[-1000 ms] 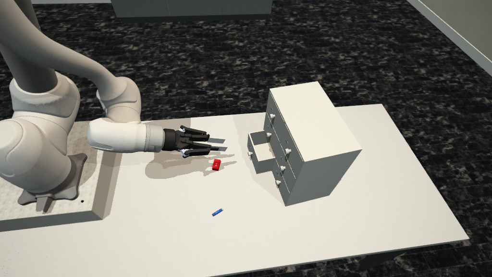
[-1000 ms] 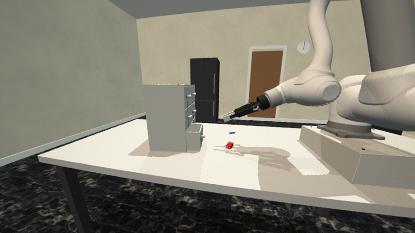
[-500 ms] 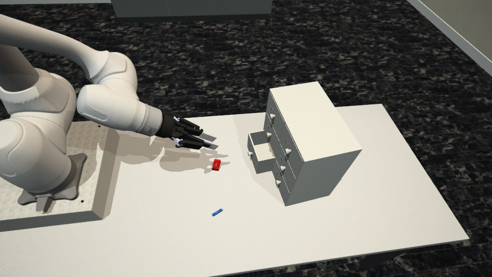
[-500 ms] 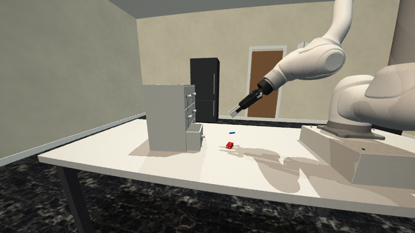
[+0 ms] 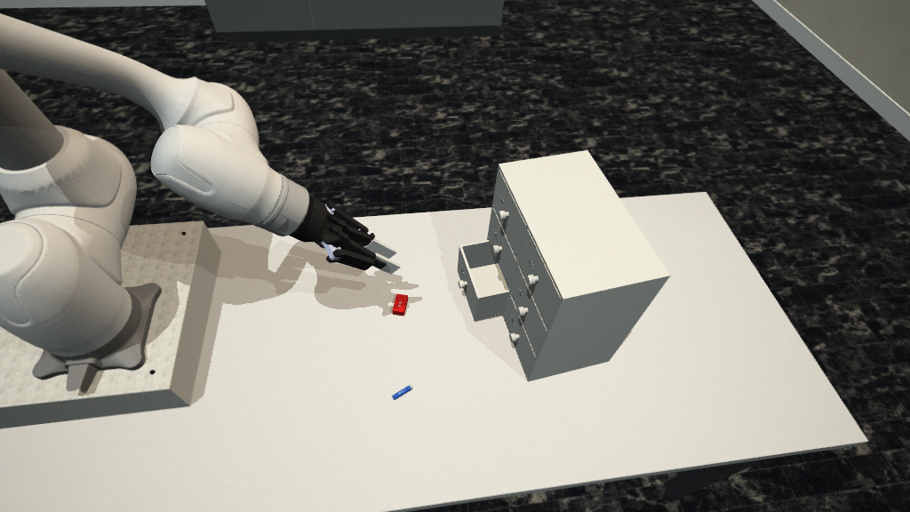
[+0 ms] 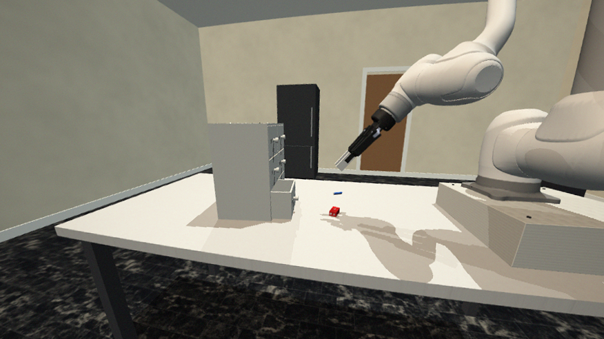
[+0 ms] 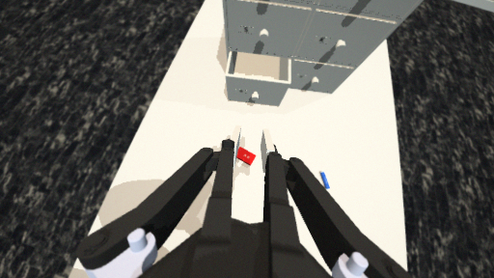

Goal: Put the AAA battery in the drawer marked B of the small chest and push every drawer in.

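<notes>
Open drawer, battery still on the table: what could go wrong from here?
1. The red block lies nearer the gripper than the blue AAA battery; a descent here could grab or knock the wrong item.
2. The pulled-out drawer juts from the chest; a careless pass might drag it further until it droops.
3. The fingers stand narrow and hold nothing; unopened, they could roll the battery away.
</notes>
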Robot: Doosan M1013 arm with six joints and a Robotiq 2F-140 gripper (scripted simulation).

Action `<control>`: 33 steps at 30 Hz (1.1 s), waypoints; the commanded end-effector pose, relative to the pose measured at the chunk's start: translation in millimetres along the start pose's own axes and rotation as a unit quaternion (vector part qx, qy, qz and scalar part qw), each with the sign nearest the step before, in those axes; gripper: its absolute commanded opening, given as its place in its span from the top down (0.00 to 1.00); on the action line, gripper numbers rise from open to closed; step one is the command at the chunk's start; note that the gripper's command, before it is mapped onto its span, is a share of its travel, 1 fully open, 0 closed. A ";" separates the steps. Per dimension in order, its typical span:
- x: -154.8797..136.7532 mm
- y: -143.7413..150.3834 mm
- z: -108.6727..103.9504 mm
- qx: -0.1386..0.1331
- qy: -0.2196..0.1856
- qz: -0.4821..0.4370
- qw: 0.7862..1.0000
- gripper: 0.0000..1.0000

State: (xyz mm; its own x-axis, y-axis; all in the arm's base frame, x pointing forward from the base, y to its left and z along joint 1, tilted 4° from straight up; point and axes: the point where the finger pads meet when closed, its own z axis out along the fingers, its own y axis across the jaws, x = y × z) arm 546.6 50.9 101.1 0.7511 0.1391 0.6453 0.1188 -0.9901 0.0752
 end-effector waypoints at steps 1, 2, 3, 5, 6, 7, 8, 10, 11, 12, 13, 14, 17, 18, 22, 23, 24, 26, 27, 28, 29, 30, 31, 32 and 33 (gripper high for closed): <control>-0.2 2.5 -1.3 0.013 -0.007 0.000 1.000 0.80; 0.0 3.5 -1.6 0.012 -0.009 0.000 1.000 0.80; 0.3 4.7 -1.9 0.010 -0.009 0.000 1.000 0.80; 1.2 6.4 -2.7 0.007 -0.011 0.000 1.000 0.80; 1.7 4.8 -3.7 0.010 -0.015 0.000 1.000 0.80; 1.7 4.0 -4.7 0.011 -0.019 0.000 1.000 0.80; 1.5 4.0 -5.8 0.011 -0.024 0.000 1.000 0.80; 0.7 6.3 -7.9 0.008 -0.034 0.000 0.999 0.80; 0.4 6.3 -10.8 0.008 -0.047 0.000 0.999 0.80; -0.1 6.8 -15.2 0.007 -0.066 0.000 0.998 0.80; -0.1 6.8 -15.2 0.007 -0.066 0.000 0.998 0.80; -0.1 6.8 -15.2 0.007 -0.066 0.000 0.998 0.80; -1.5 7.2 -31.3 0.007 -0.134 -0.001 0.991 0.80; -2.0 7.3 -36.3 0.007 -0.155 -0.001 0.988 0.80; -3.6 7.5 -54.4 0.006 -0.231 -0.001 0.973 0.80; -4.0 7.6 -58.3 0.006 -0.248 -0.002 0.969 0.80; -4.3 7.6 -61.9 0.006 -0.263 -0.002 0.965 0.80; -4.9 7.7 -68.2 0.006 -0.289 -0.002 0.957 0.80; -5.1 7.8 -70.9 0.006 -0.300 -0.002 0.954 0.80; -5.4 7.8 -73.2 0.006 -0.309 -0.002 0.951 0.80; -5.5 7.8 -75.3 0.006 -0.318 -0.002 0.948 0.80; -5.5 7.8 -75.3 0.006 -0.318 -0.002 0.948 0.80; -5.5 7.8 -75.3 0.006 -0.318 -0.002 0.948 0.80; -5.7 7.9 -77.0 0.006 -0.325 -0.002 0.946 0.80; -5.8 7.9 -78.4 0.006 -0.331 -0.002 0.944 0.80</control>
State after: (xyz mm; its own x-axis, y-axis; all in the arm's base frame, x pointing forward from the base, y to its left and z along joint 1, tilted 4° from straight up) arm 494.4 42.2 156.9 0.9879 0.1318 0.0823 0.1264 -0.9897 0.0675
